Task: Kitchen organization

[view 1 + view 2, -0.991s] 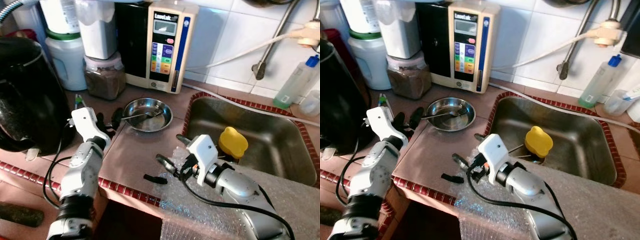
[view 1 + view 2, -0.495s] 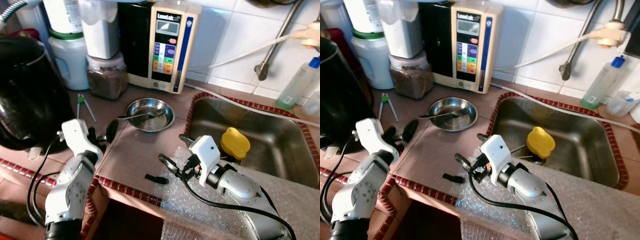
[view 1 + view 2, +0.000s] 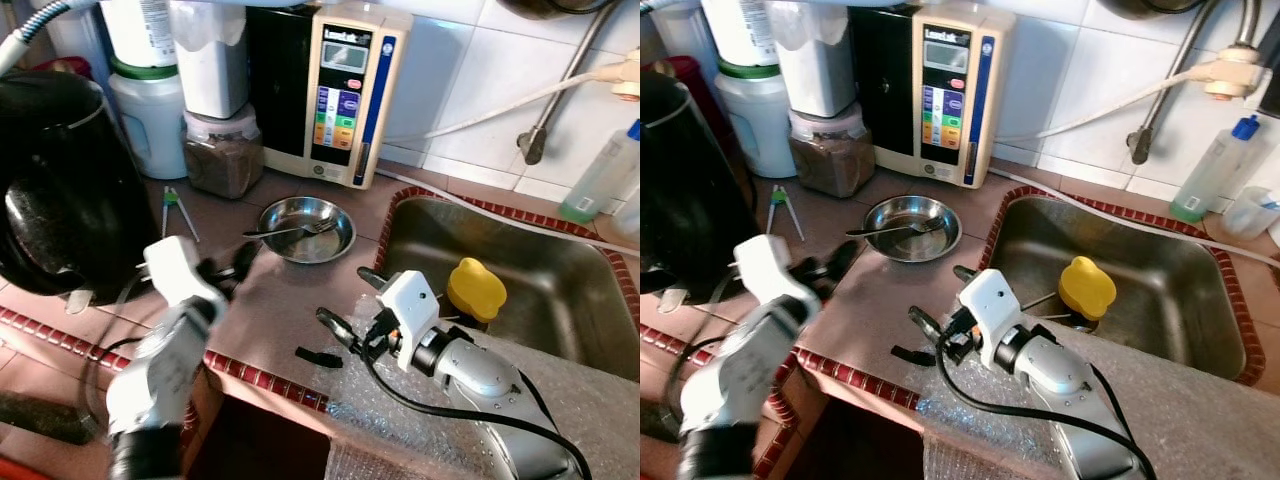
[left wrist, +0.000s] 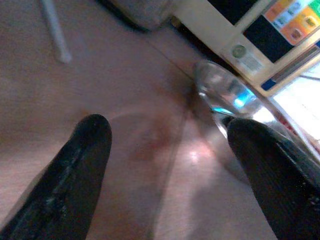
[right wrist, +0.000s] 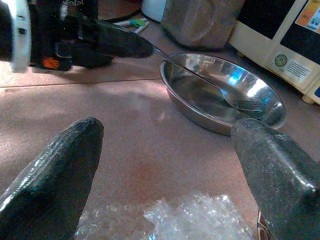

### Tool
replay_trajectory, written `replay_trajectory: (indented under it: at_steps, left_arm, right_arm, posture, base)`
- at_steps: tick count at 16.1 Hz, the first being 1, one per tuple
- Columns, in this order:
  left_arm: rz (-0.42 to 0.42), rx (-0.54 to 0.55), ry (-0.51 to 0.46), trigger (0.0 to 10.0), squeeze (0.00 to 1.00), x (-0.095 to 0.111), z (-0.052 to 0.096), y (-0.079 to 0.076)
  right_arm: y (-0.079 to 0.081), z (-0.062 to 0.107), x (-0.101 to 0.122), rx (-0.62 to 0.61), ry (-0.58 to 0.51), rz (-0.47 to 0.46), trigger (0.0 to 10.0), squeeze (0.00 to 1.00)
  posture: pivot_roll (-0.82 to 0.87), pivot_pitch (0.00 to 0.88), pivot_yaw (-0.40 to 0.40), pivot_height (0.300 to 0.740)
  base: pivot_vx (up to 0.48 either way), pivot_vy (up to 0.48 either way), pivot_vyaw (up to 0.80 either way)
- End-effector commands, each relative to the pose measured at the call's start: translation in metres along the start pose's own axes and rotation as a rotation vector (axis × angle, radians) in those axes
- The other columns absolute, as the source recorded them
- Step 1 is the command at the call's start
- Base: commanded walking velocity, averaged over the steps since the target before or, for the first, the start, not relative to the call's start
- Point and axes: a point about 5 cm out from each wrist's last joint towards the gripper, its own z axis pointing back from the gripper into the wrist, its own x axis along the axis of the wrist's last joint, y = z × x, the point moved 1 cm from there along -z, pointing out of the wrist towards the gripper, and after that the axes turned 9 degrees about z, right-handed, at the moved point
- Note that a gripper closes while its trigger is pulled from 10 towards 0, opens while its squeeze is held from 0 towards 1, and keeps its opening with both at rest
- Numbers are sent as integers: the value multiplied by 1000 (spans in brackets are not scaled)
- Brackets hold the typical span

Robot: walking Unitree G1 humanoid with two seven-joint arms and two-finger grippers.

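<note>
Near front edge of the desk (image 3: 270, 310): right pincer (image 3: 344, 302) released, fingers spread wide, nothing between them, hovering over bubble wrap (image 3: 400, 420) at the edge. Small black piece (image 3: 318, 356) lies just beside it.

Left pincer (image 3: 232, 268) also released, low over the desk, tips pointing at the steel dish (image 3: 307, 228).

Dish sits mid-desk, just left of the sink (image 3: 520, 290), a fork (image 3: 285, 231) resting across it with the handle overhanging the left rim. We judge both light, rigid and slick; thin rim suits a pinch, the fork may slide and rattle. Fork handle is the easier hold.

Far edge: jars (image 3: 222, 150) and a water unit (image 3: 345, 90) against the tiles.
</note>
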Motion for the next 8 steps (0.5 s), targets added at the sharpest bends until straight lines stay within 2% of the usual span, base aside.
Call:
replay_trajectory:
  at_steps: [1, 3, 6, 7, 8]
  left_arm:
    - [20, -25, 68, 10000, 1000, -15, -5, -6]
    - [43, -33, 103, 10000, 1000, -22, -11, -9]
    - [73, -18, 119, 10000, 996, -31, -19, -7]
    - [78, -22, 117, 10000, 773, -32, -22, -8]
    - [88, -29, 106, 10000, 0, -32, -24, -10]
  right_arm:
    - [-3, 0, 3, -3, -6, 24, 10000, 0]
    - [-3, 1, 4, -8, -4, 27, 10000, 0]
    - [-4, 0, 4, -9, -2, 35, 10000, 0]
    - [-4, 0, 5, -10, -2, 38, 10000, 0]
    - [-5, 0, 5, -11, -3, 41, 10000, 0]
  posture:
    - [71, 0, -50, 740]
    - [71, 0, -50, 740]
    - [51, 0, -53, 740]
    - [45, 0, -53, 740]
    - [41, 0, -52, 740]
  base:
    - [0, 0, 0]
    - [0, 0, 0]
    - [0, 0, 0]
    - [0, 0, 0]
    - [0, 0, 0]
